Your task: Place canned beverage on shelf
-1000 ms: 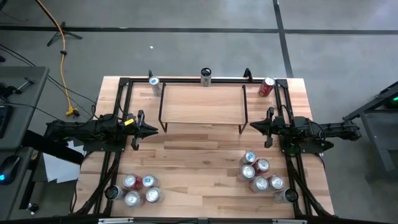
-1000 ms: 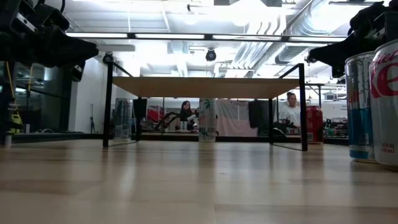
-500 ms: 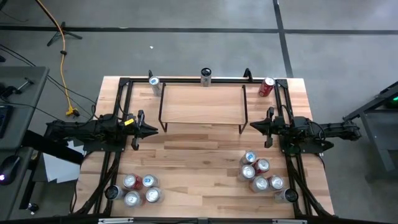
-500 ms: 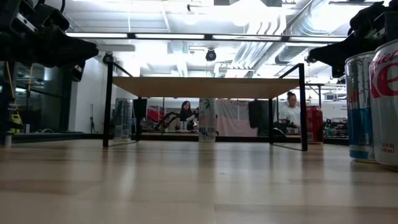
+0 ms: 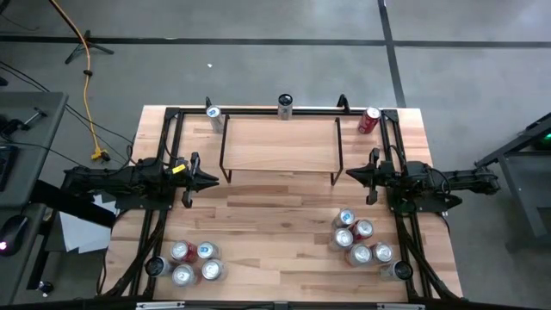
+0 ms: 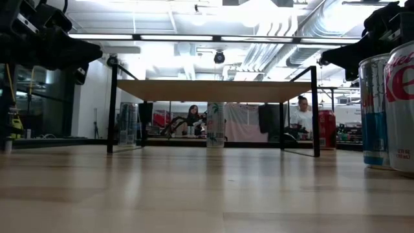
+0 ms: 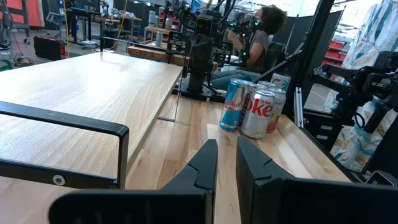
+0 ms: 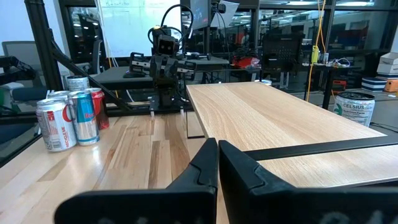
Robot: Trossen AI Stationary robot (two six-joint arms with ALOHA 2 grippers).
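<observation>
Beside bare shelf (image 5: 280, 143), both grippers closed, empty

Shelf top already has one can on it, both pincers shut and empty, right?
Not quite: the shelf top is bare in the high view; the nearest cans stand on the table behind it. The left pincer and right pincer are indeed shut and empty.
</observation>
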